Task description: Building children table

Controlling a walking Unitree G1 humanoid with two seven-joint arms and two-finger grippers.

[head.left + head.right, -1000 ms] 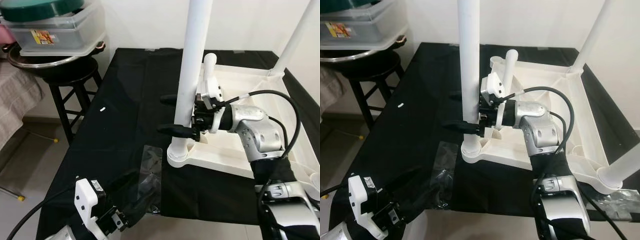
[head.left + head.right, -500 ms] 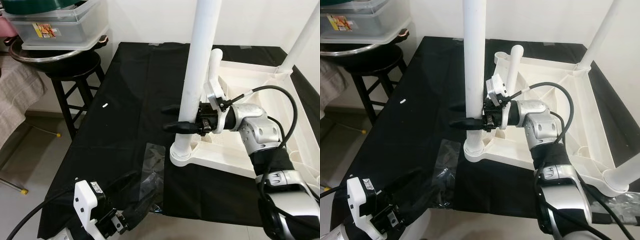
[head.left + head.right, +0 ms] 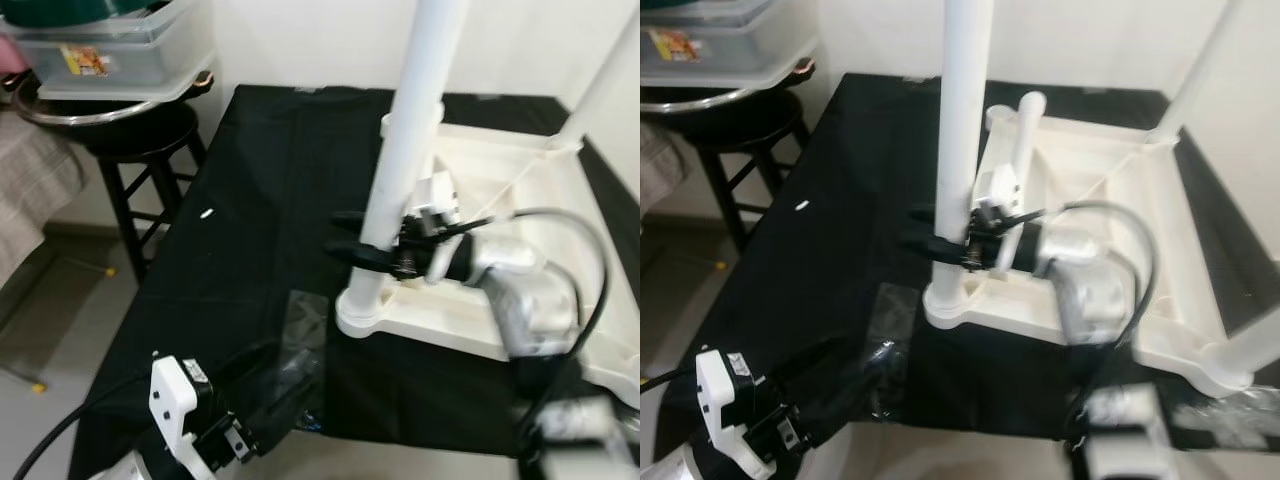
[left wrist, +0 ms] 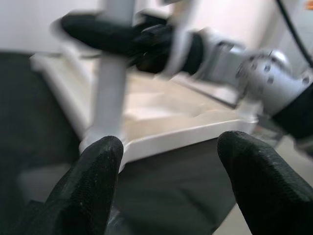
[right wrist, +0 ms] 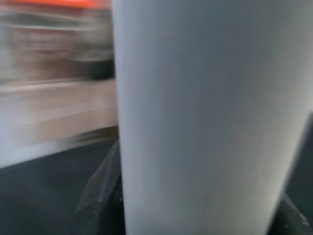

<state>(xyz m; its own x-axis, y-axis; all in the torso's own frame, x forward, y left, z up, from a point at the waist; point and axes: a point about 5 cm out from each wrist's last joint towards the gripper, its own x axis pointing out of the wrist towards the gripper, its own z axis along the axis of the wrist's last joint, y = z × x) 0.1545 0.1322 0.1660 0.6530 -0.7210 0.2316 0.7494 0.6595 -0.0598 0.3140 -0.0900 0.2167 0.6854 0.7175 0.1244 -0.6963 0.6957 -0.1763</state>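
On my far left a stool (image 3: 140, 150) carries a clear lidded tub (image 3: 120, 55), contents unreadable. My left gripper (image 4: 168, 161) hangs spread by the black cloth (image 3: 250, 230) at its near edge. My right gripper (image 3: 372, 240) pinches the upright white leg (image 3: 405, 170) seated in the overturned tabletop (image 3: 480, 180)'s near-left corner.

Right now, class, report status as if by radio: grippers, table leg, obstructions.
Right gripper clamped around the upright table leg, low near its socket. Left gripper open, idle, low by the black cloth's near edge. Plastic wrapper beside the leg's base.
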